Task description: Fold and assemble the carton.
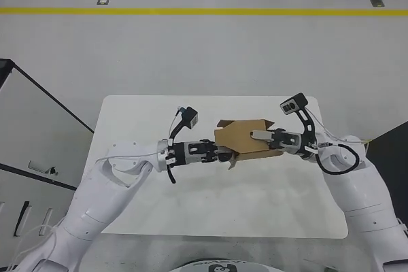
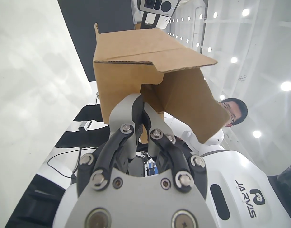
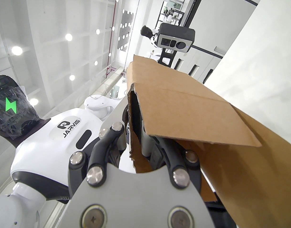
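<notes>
Carton point(image 1: 239, 138) between left gripper point(image 2: 140, 104) and right gripper point(image 3: 134, 131) (only the right one tight on cardboard)

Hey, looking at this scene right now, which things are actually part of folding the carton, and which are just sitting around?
Part of the job:
- carton, held by the right gripper
- left gripper, shut and empty at the carton's open end
- right gripper, shut on the opposite wall

Just around:
- white table underneath
- grey cabinet beside the table
- dark panel on the other side
- yellow floor line

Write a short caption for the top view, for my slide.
Right gripper holds a half-folded carton against the shut left gripper over the white table.
</notes>
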Controlling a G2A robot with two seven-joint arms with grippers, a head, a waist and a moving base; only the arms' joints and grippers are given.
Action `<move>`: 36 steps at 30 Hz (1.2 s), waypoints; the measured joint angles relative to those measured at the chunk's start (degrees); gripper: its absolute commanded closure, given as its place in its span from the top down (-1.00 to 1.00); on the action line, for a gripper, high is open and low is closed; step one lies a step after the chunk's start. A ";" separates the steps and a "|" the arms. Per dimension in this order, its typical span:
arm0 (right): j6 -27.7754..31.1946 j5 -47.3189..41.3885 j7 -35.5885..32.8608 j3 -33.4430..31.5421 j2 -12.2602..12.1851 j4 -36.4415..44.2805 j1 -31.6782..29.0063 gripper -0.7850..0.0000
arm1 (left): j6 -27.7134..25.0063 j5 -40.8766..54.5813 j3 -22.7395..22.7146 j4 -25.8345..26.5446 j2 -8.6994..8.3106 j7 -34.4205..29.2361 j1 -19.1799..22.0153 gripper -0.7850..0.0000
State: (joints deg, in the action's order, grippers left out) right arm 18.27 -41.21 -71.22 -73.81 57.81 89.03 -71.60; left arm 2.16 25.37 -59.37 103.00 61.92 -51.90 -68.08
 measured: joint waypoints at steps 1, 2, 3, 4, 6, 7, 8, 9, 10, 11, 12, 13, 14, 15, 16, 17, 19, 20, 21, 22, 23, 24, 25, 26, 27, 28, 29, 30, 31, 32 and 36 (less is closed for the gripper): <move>-0.06 0.01 0.06 0.05 0.02 0.02 -0.01 -1.00 | 0.00 -0.07 0.19 -0.01 0.05 0.05 0.09 -1.00; -0.12 0.02 0.11 0.10 0.04 0.04 -0.01 -1.00 | 0.00 -0.12 0.36 -0.04 0.09 0.10 0.16 -1.00; -0.22 0.00 0.12 0.17 0.07 0.06 -0.02 -1.00 | -0.05 -0.16 0.56 -0.08 0.15 0.14 0.24 -1.00; -0.28 -0.03 0.12 0.21 0.09 0.05 -0.02 -1.00 | -0.09 -0.19 0.67 -0.14 0.18 0.16 0.30 -1.00; -0.42 -0.09 0.19 0.25 0.13 -0.07 -0.04 -1.00 | -0.14 -0.31 0.75 -0.28 0.23 0.21 0.42 -1.00; -0.45 -0.17 0.26 0.24 0.14 -0.16 -0.07 -1.00 | -0.19 -0.33 0.65 -0.34 0.23 0.29 0.44 -1.00; -0.46 -0.27 0.33 0.18 0.15 -0.29 -0.12 -1.00 | -0.24 -0.37 0.46 -0.38 0.22 0.43 0.44 -1.00; -0.45 -0.53 0.40 0.04 0.16 -0.51 -0.20 -1.00 | -0.32 -0.37 0.08 -0.39 0.19 0.65 0.39 -1.00; -0.45 -0.84 0.42 -0.08 0.17 -0.71 -0.28 -1.00 | -0.36 -0.33 -0.26 -0.36 0.15 0.81 0.31 -1.00; -0.45 -1.26 0.43 -0.22 0.18 -0.92 -0.37 -1.00 | -0.38 -0.30 -0.65 -0.27 0.10 0.92 0.22 -1.00; -0.43 -1.99 0.39 -0.40 0.20 -1.23 -0.51 -1.00 | -0.43 -0.29 -1.22 -0.06 0.01 1.07 0.07 -1.00; -0.39 -2.61 0.29 -0.53 0.23 -1.48 -0.60 -1.00 | -0.45 -0.23 -1.67 0.15 -0.05 1.15 -0.07 -1.00; -0.32 -3.26 0.15 -0.64 0.25 -1.74 -0.69 -1.00 | -0.47 -0.13 -2.13 0.38 -0.11 1.21 -0.22 -1.00; -0.19 -4.24 -0.08 -0.77 0.30 -2.12 -0.83 -1.00 | -0.46 -0.10 -2.73 0.69 -0.20 1.31 -0.42 -1.00; -0.10 -5.03 -0.27 -0.85 0.35 -2.45 -0.93 -1.00 | -0.44 -0.14 -3.15 0.91 -0.27 1.35 -0.57 -1.00; 0.02 -5.84 -0.49 -0.92 0.40 -2.80 -1.01 -1.00 | -0.41 -0.18 -3.56 1.10 -0.34 1.38 -0.73 -1.00; 0.39 -7.79 -1.13 -1.01 0.54 -3.68 -1.14 -1.00 | -0.39 -0.24 -4.40 1.49 -0.47 1.45 -1.08 -1.00; 0.54 -8.63 -1.42 -1.02 0.60 -4.06 -1.16 -1.00 | -0.40 -0.26 -4.69 1.63 -0.52 1.45 -1.22 -1.00; 0.75 -9.82 -1.83 -1.00 0.71 -4.54 -1.18 -1.00 | -0.41 -0.28 -5.00 1.78 -0.57 1.44 -1.41 -1.00; 0.89 -10.70 -2.15 -0.98 0.79 -4.90 -1.17 -1.00 | -0.40 -0.29 -5.16 1.87 -0.60 1.44 -1.54 -1.00; 0.98 -11.44 -2.45 -0.95 0.87 -5.28 -1.14 -1.00 | -0.40 -0.31 -5.28 1.96 -0.62 1.43 -1.65 -1.00; 1.03 -12.03 -2.81 -0.91 0.95 -5.78 -1.03 -1.00 | -0.41 -0.34 -5.36 2.06 -0.64 1.43 -1.79 -1.00; 1.03 -12.23 -3.02 -0.86 1.00 -6.09 -0.91 -1.00 | -0.42 -0.33 -5.37 2.11 -0.64 1.39 -1.89 -1.00; 1.03 -12.34 -3.17 -0.80 1.05 -6.33 -0.79 -1.00 | -0.43 -0.28 -5.31 2.13 -0.64 1.32 -1.99 -1.00; 1.02 -12.41 -3.30 -0.70 1.12 -6.54 -0.64 -1.00 | -0.43 -0.17 -5.13 2.13 -0.62 1.17 -2.09 -1.00; 1.01 -12.44 -3.36 -0.62 1.18 -6.62 -0.53 -1.00 | -0.44 -0.07 -4.95 2.12 -0.59 1.02 -2.12 -1.00; 0.99 -12.48 -3.38 -0.54 1.24 -6.66 -0.42 -1.00 | -0.47 0.07 -4.76 2.12 -0.56 0.86 -2.12 -1.00; 0.96 -12.50 -3.37 -0.44 1.31 -6.69 -0.26 -1.00 | -0.53 0.30 -4.45 2.12 -0.50 0.58 -2.07 -1.00; 0.91 -12.48 -3.34 -0.36 1.36 -6.69 -0.15 -1.00 | -0.59 0.47 -4.21 2.13 -0.46 0.35 -1.99 -1.00; 0.87 -12.41 -3.32 -0.28 1.41 -6.67 -0.02 -1.00 | -0.66 0.64 -3.95 2.14 -0.41 0.10 -1.89 -1.00; 0.48 -11.09 -3.31 0.19 1.59 -6.44 0.52 -1.00 | -0.93 1.18 -2.62 2.00 -0.13 -0.49 -1.28 -1.00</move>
State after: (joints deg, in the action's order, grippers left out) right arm 18.75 -52.30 -74.53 -73.63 59.40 82.59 -71.08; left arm 1.23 26.55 -61.99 105.01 61.79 -52.38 -69.36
